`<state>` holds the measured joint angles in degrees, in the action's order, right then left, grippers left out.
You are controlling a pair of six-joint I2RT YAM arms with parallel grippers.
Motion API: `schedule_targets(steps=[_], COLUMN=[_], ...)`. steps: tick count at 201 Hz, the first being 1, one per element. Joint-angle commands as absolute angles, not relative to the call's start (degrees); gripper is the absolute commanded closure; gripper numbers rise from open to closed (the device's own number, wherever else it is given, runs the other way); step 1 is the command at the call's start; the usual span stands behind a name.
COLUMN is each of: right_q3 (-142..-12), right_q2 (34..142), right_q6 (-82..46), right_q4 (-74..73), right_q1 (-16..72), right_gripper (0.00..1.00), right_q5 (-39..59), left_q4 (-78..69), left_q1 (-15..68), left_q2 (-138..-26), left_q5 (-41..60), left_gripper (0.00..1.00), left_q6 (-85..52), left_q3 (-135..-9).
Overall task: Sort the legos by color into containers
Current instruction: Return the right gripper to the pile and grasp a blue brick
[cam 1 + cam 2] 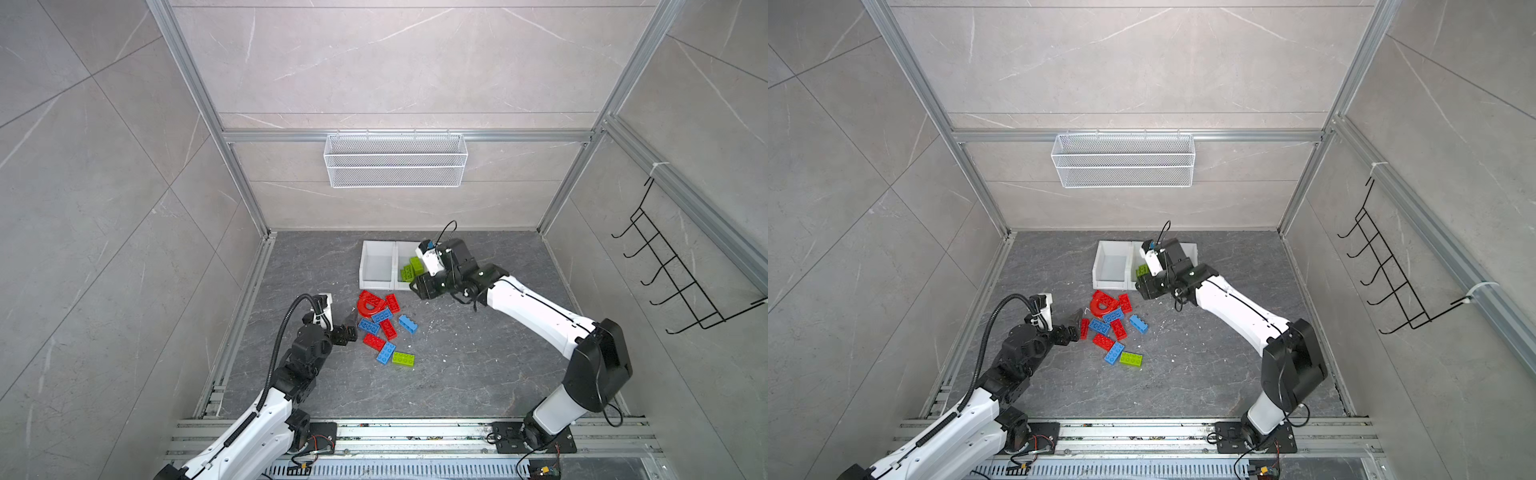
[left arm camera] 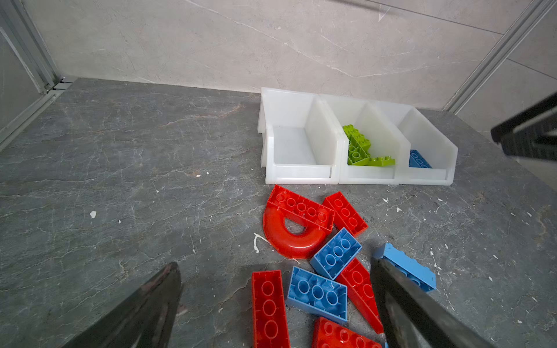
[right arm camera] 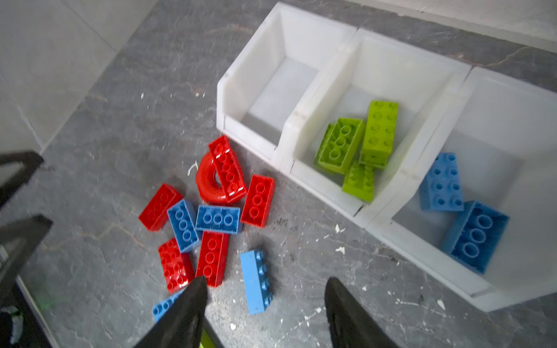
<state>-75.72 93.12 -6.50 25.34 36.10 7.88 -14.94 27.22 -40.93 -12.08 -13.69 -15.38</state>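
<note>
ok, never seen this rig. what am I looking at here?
Two white-and-black robot arms work over a dark grey marbled tabletop. Two pictures look down from overhead; the other two come from a camera on each wrist. Loose red, blue and lime green studded plastic bricks lie in a pile, with a red plastic arch piece. Behind them stand three joined white plastic bins: one empty, the middle holding green bricks, the third blue ones. The left pincer and the right pincer are both open, holding nothing.
</note>
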Motion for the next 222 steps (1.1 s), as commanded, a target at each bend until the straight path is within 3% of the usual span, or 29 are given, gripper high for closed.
schedule_targets(steps=[1,150,222], right_q3=[-70.37,-69.49,-70.03], right_q2=[94.59,107.87,109.91], right_q6=[-2.22,-3.32,-4.38], right_q4=[24.30,19.95,19.69], right_q1=[38.87,41.65,41.66], right_gripper=[0.36,0.45,0.66], right_q5=[3.89,3.78,3.63], left_q4=[-15.38,-17.69,-17.23], left_q1=[26.89,26.89,26.89], left_q2=[-39.97,-47.31,-46.49], left_q5=[-13.89,-12.38,-13.22], left_gripper=[0.00,0.00,0.00], left_q6=[-13.52,-13.16,-12.92], left_q3=[-15.41,-16.52,-16.27])
